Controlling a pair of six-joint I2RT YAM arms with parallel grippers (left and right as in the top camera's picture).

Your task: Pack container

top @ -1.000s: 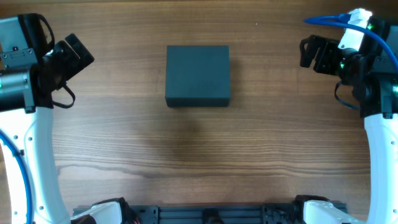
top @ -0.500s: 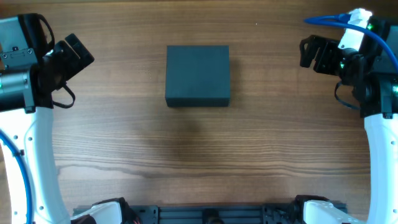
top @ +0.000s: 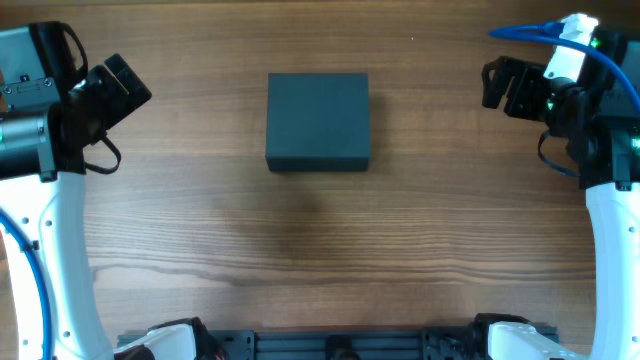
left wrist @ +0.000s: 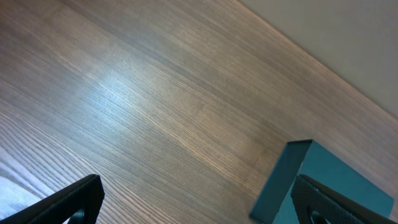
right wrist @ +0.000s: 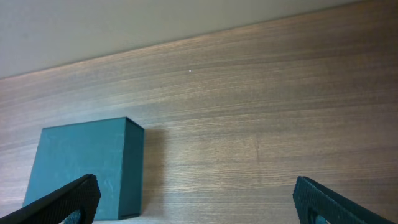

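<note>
The dark teal-grey matte rectangular container (top: 318, 122) sits lid-down in the middle of the wooden desk (top: 300, 250), probably so either arm can reach it. The left tool (top: 125, 85) and right tool (top: 497, 85) hang well off to each side, both released wide and holding nothing.

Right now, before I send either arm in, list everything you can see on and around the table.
container: one, dark teal-grey, far middle of the table, nothing touching it
table: one, brown wood grain, under everything
base rail: one, black, near edge
cables: two, blue, one along each arm
left gripper: one, black, open, left of the container, apart from it
right gripper: one, black, open, right of the container, apart from it
</note>
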